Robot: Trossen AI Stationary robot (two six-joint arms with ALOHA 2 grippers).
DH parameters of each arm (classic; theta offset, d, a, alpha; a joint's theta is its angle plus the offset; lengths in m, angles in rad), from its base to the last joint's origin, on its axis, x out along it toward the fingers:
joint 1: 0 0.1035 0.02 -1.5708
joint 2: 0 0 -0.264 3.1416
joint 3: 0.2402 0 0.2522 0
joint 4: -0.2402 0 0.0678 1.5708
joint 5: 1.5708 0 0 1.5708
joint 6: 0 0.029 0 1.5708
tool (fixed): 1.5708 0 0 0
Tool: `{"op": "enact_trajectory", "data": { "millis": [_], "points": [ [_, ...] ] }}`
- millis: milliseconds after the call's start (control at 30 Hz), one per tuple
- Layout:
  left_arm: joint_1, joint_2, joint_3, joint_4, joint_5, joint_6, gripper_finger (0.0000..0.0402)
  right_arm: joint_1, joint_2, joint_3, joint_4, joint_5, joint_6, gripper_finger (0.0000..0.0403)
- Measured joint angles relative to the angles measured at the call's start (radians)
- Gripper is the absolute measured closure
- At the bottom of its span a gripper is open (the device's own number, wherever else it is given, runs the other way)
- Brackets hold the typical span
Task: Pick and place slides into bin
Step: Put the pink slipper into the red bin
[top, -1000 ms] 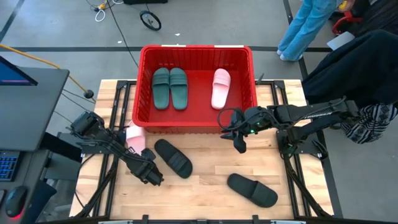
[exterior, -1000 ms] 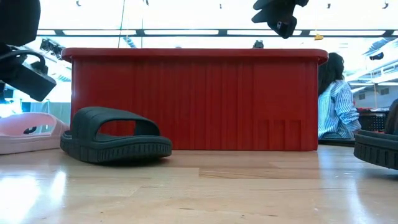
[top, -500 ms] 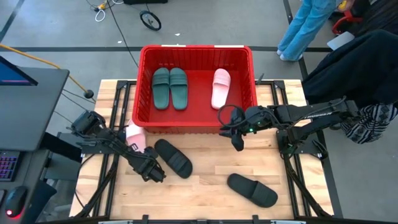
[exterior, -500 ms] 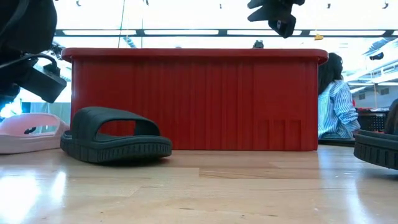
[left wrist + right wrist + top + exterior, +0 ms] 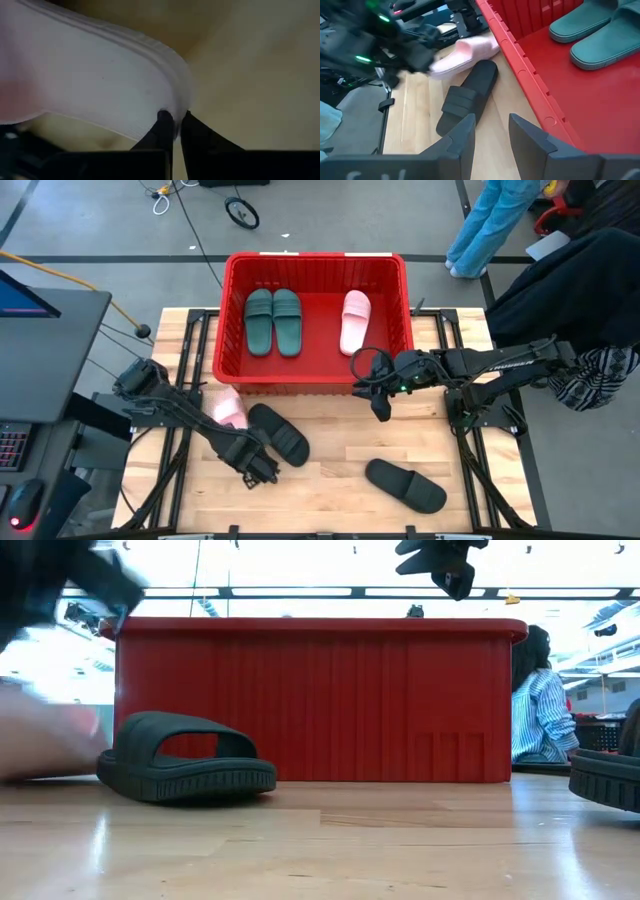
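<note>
The red bin (image 5: 315, 265) stands at the far middle of the wooden desk (image 5: 330, 495). Inside it lie 2 dark green slides (image 5: 273, 320) side by side toward the left and 1 pale pink slide (image 5: 354, 321) toward the right.

In the left wrist view, the left tool (image 5: 174, 120) is clenched on the edge of the second pale pink slide (image 5: 90, 80), its 2 dark fingers (image 5: 162, 125) pinching the sole rim. From above, that pink slide (image 5: 230, 409) sits just in front of the bin's left front corner, beside the left arm, and the left tool (image 5: 256, 468) shows low over the desk.

A black slide (image 5: 280, 433) lies on the desk just beside the pink one, in front of the bin; the low view shows this black slide (image 5: 185, 758) resting flat. A second black slide (image 5: 405, 485) lies well apart, toward the near right.

The right tool (image 5: 380, 398) hovers by the bin's front wall, right of centre; its fingers (image 5: 465, 132) are spread and hold nothing.
</note>
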Motion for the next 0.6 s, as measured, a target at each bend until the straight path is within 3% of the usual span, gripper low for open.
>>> {"op": "enact_trajectory", "data": {
  "millis": [300,467,600],
  "points": [
    [-0.019,0.000,0.564,-0.095,-0.040,0.013,0.0387,0.000,0.000,0.000,0.000,0.001,-0.002,0.0279],
    [-0.001,-0.002,0.830,-0.108,-0.309,0.157,0.0387,0.000,0.000,0.000,0.000,0.000,0.002,0.0279],
    [0.054,-0.002,0.948,-0.122,-0.504,0.394,0.0387,0.024,0.000,0.000,0.000,-0.013,0.043,0.0279]
  ]
}}
